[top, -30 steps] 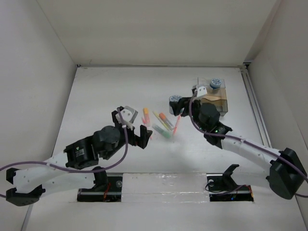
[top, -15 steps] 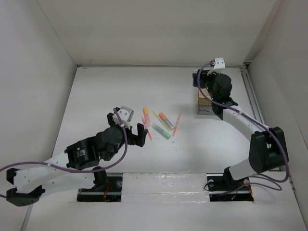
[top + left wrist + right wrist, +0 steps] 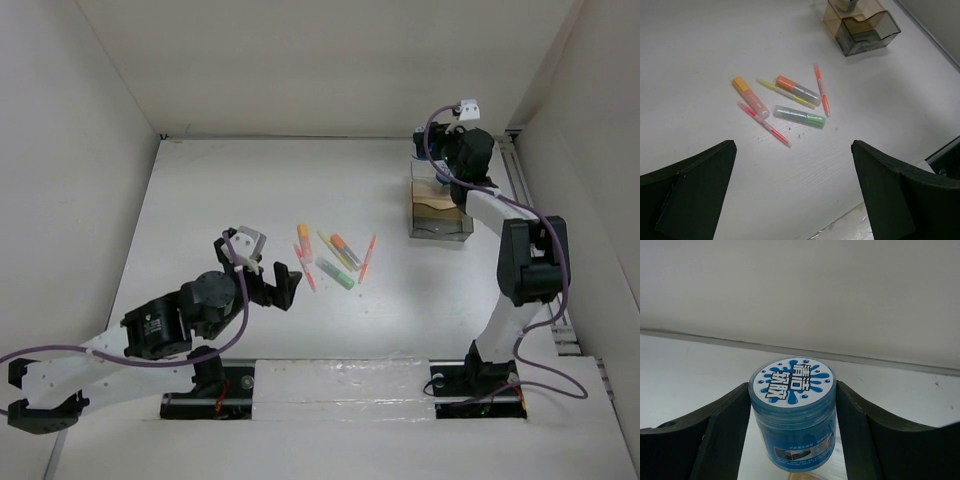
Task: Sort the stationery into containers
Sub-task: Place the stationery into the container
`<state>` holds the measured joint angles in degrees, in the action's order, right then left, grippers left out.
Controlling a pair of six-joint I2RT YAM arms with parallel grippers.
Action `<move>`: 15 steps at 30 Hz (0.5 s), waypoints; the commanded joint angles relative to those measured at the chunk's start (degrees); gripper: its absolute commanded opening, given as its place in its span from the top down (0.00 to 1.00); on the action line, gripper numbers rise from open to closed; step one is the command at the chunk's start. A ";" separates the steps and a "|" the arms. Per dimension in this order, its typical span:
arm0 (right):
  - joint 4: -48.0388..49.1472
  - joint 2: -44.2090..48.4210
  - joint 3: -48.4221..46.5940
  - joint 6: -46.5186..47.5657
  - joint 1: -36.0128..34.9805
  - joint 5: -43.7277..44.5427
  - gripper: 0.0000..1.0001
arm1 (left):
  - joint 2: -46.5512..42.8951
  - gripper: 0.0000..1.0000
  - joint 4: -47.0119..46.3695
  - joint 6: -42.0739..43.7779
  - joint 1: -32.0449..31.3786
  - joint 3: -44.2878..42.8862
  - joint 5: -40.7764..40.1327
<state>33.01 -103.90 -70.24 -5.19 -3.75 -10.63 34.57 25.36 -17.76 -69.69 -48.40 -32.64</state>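
Gripping small round blue plastic tub with white splash-print lid (image 3: 792, 405) between fingers of right gripper (image 3: 792, 392), over far end of clear tan-tinted stepped plastic organizer box (image 3: 438, 230) at right rear of white table (image 3: 200, 200). Hovering with left gripper (image 3: 795, 195), jaws spread wide, nothing held, near loose cluster mid-table: green marker (image 3: 800, 116), peach orange-capped marker (image 3: 750, 96), grey orange-capped marker (image 3: 797, 89), pink pen (image 3: 764, 124), yellow pen (image 3: 785, 92), slim orange pen (image 3: 821, 89).
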 commanded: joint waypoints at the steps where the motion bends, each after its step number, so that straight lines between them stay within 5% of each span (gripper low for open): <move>1: 7.24 -2.70 -6.13 -0.96 0.14 -3.52 1.00 | -1.78 0.01 -2.95 1.32 -0.09 0.50 0.83; 15: 7.24 -8.07 -7.19 -1.49 4.19 -7.91 1.00 | -2.31 0.01 -3.48 2.38 -0.09 0.50 2.50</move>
<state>33.87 -112.36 -74.17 -6.31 -0.56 -15.86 32.29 24.23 -16.40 -69.69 -48.31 -30.52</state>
